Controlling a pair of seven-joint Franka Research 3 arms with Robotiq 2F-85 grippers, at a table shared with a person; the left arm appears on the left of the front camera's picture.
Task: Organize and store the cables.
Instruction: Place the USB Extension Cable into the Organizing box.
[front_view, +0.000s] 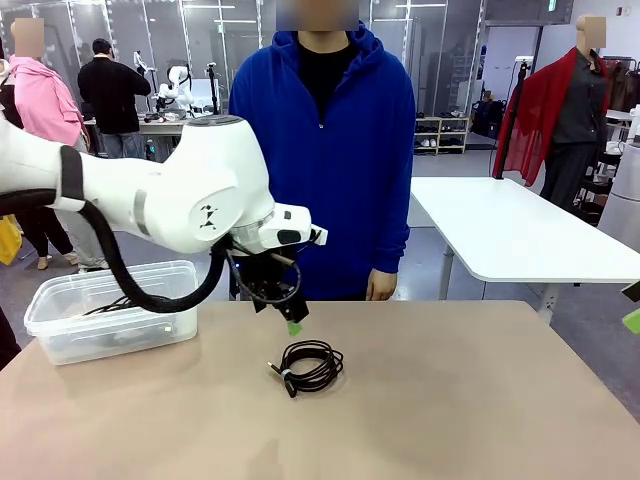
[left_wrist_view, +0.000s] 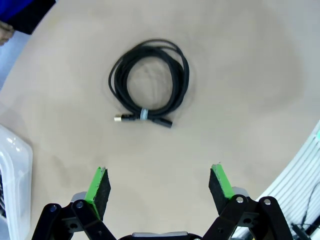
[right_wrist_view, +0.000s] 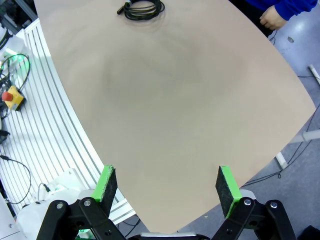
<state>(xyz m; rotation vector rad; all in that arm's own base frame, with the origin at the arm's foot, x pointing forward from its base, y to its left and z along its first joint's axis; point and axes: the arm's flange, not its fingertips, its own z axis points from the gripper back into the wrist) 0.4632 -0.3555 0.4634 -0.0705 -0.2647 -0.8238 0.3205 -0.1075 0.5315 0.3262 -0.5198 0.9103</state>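
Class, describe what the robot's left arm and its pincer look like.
The left arm is smooth, rounded and white, with a thick black cable looped beneath it. Its pincer has black linkage fingers tipped with green pads.

A black cable (left_wrist_view: 149, 82) lies on the plain tan table (left_wrist_view: 240, 75) beside a clear bin (front_view: 110, 310).

Clear plastic bin (front_view: 60, 310) near table (front_view: 450, 400) left edge; white table (front_view: 520, 235) behind.

A light brown table (front_view: 450, 400) holds one coiled black cable (front_view: 309, 366) just below the open jaws and a clear plastic box (front_view: 110, 310) off to their side.
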